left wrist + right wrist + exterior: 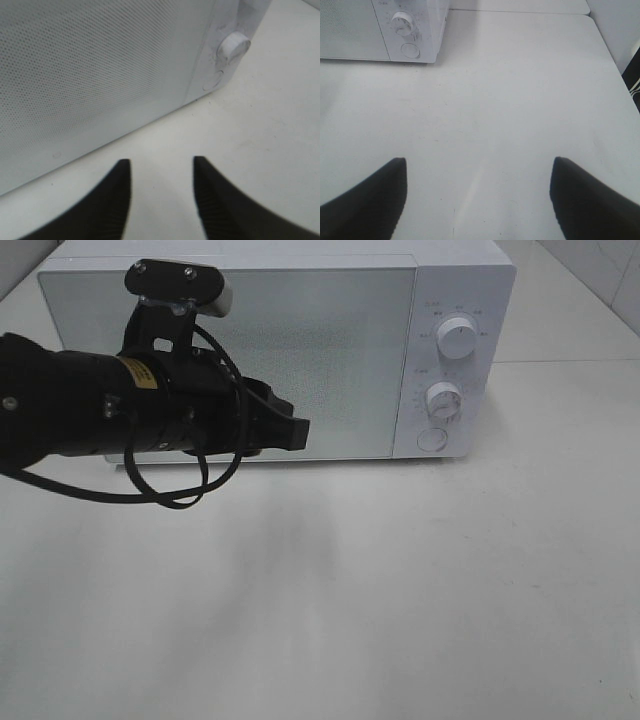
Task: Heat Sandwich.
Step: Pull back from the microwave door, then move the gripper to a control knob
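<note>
- Now the left hand (161,161) is partly open, holding nothing.
- Just ahead of it stands the shut microwave (90,65).
- The right hand (479,160) is wide and empty, over the desk (520,75).
- I cannot tell where the sandwich is.

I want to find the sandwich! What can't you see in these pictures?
- Sandwich: in no view; the microwave door is shut and its dotted window shows nothing inside.
- Door's left part, high view: hidden behind the left arm.
- Dial markings: too small to read.
- Right arm: outside the high view; only jaw tips show, wrist view.
</note>
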Robot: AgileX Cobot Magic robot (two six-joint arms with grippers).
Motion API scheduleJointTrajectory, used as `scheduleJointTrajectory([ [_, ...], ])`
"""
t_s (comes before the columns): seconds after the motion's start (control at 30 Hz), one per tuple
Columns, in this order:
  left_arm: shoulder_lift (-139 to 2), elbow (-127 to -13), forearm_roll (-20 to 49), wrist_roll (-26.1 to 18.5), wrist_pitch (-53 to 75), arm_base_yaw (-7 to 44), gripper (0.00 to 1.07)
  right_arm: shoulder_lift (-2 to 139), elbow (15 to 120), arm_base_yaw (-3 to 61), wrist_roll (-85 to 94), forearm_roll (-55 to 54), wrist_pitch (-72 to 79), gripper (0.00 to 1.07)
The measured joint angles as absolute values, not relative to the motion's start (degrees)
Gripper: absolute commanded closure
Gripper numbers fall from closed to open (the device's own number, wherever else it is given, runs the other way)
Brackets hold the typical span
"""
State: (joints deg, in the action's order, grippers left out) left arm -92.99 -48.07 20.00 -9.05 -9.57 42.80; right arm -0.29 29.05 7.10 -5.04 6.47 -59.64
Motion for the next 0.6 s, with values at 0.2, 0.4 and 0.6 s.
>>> scheduleJointTrajectory([
  [0.2,-89.0,-48.1,19.7,-9.1,-1.9,42.8,0.04,-0.3,29.0,7.1,-5.0,6.5,-59.6,0.31],
  [0.4,-83.9,-48.1,13.3,-9.9,12.8,42.4,0.05,-0.3,29.0,7.1,-5.0,6.5,-59.6,0.31],
  [0.6,-79.5,-48.1,12.1,-6.5,24.1,36.3,0.05,-0.3,29.0,7.1,-5.0,6.5,-59.6,0.31],
])
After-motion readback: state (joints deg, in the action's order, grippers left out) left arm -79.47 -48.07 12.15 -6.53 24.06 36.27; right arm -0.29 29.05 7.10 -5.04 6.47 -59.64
